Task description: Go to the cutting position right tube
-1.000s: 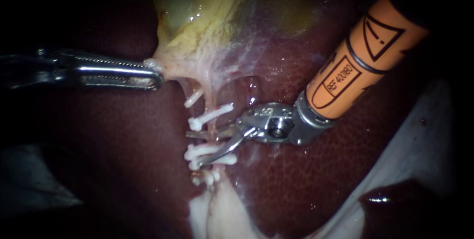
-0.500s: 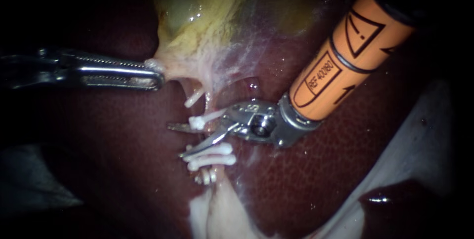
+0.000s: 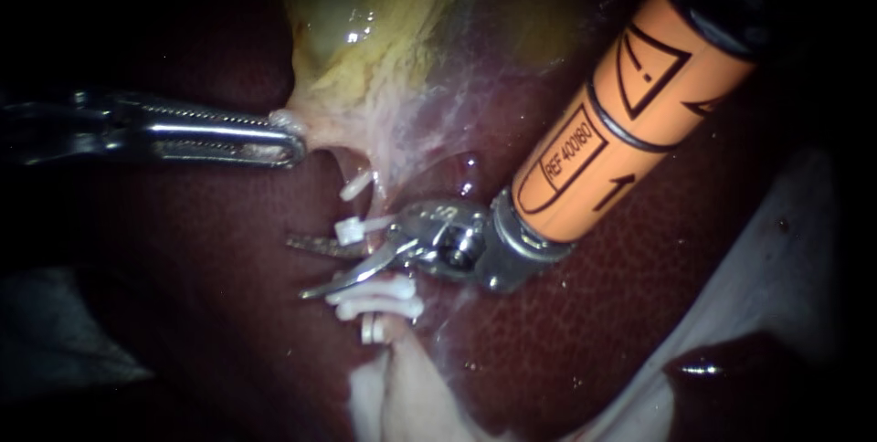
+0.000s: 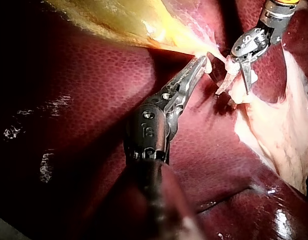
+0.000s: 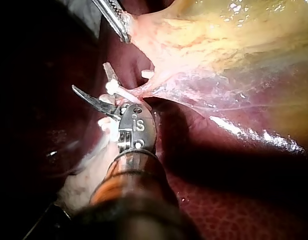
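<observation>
The left instrument [image 3: 290,142] is held flat, coming in from the left, and its jaws are pressed shut on the gallbladder [image 3: 365,49]. The right instrument [image 3: 301,268] is slanted down from the upper right, and its thin jaws are spread apart.

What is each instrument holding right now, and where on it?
Left instrument grips the gallbladder at its narrow end; right instrument holds nothing, jaws open.

tube [image 3: 384,203] partly hidden behind right instrument [image 3: 297,268]
</observation>
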